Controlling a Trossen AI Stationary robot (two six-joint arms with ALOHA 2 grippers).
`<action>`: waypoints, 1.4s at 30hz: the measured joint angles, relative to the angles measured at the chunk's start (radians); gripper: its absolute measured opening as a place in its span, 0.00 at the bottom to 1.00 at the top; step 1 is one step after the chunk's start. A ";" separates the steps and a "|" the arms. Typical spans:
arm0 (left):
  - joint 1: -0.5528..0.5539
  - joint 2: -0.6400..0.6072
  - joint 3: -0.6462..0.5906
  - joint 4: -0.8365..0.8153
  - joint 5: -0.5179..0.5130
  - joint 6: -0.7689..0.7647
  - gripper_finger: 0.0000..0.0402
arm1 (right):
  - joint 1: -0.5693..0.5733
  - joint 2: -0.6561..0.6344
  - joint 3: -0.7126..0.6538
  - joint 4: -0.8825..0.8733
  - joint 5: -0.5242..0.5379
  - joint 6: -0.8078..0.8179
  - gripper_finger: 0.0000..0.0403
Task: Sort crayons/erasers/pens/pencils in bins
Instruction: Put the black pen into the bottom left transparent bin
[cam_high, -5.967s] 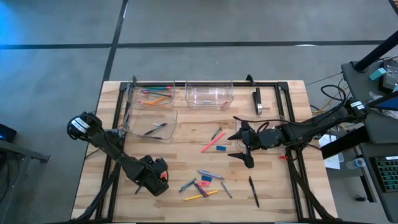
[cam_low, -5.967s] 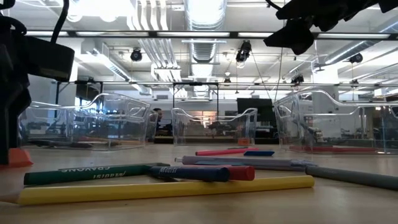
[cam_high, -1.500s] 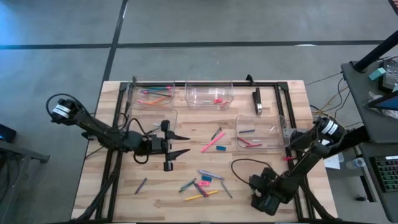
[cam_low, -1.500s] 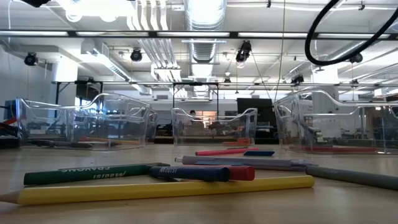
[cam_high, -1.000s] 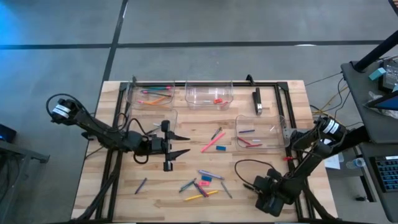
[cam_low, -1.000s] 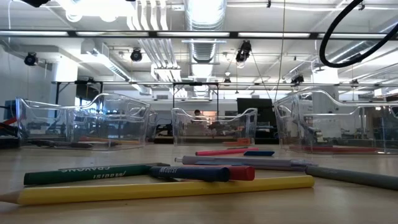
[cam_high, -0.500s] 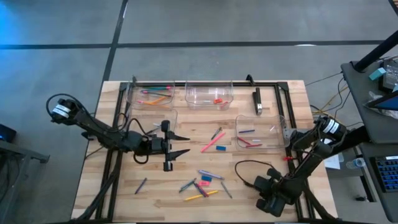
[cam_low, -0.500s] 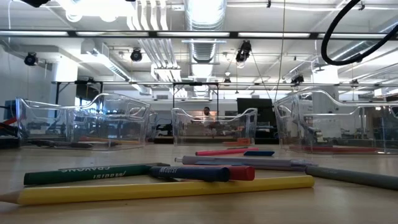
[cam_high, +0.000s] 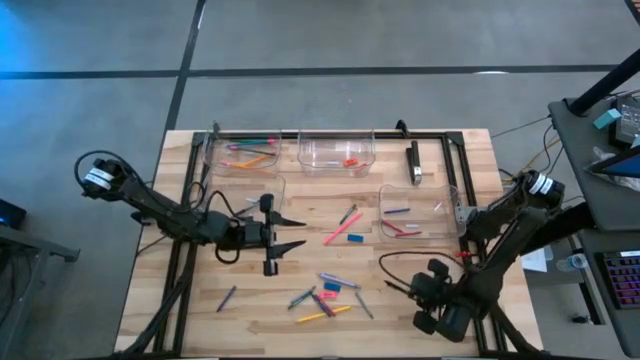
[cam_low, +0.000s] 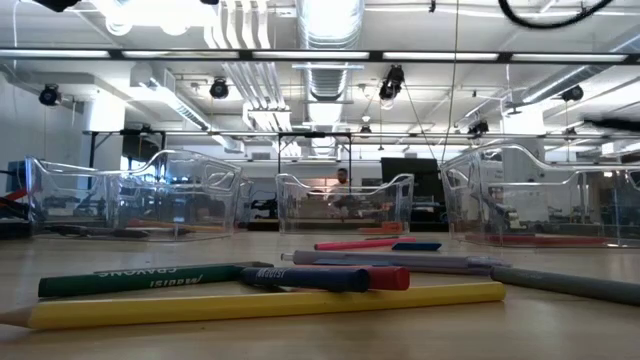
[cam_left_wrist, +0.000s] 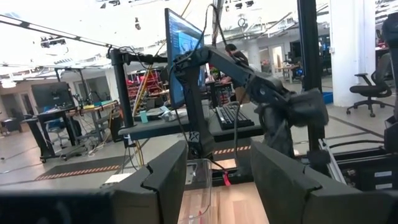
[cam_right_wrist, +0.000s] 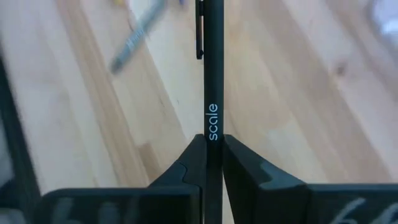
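Right wrist view: right gripper (cam_right_wrist: 213, 163) pinches a black pen (cam_right_wrist: 212, 74), "scale" printed on its barrel, above bare wood w/ a grey pen (cam_right_wrist: 138, 34) nearby. High view hides that pen but puts the gripper at the table's (cam_high: 250, 315) near right corner. Left gripper (cam_high: 292, 231), jaws spread & empty, hangs mid-table beside a clear bin (cam_high: 244, 199). Low view shows neither gripper, only loose crayons (cam_low: 300, 278) & a yellow pencil (cam_low: 260, 304).

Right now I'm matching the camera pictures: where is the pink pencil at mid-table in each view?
High view: pink pencil, mid-table.
Low view: middle distance.
Left wrist view: not in it.
Right wrist view: not in it.
Shared landmark: blue eraser beside it.
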 joint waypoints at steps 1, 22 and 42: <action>0.000 0.000 0.000 -0.004 0.000 0.000 0.40 | 0.000 -0.018 0.000 0.000 0.034 -0.016 0.07; 0.044 0.280 0.166 0.005 0.008 -0.130 0.51 | -0.156 -0.290 0.002 0.195 0.586 -0.631 0.07; 0.098 0.551 0.452 0.024 0.050 -0.277 0.82 | -0.257 -0.279 0.000 0.539 0.561 -0.966 0.07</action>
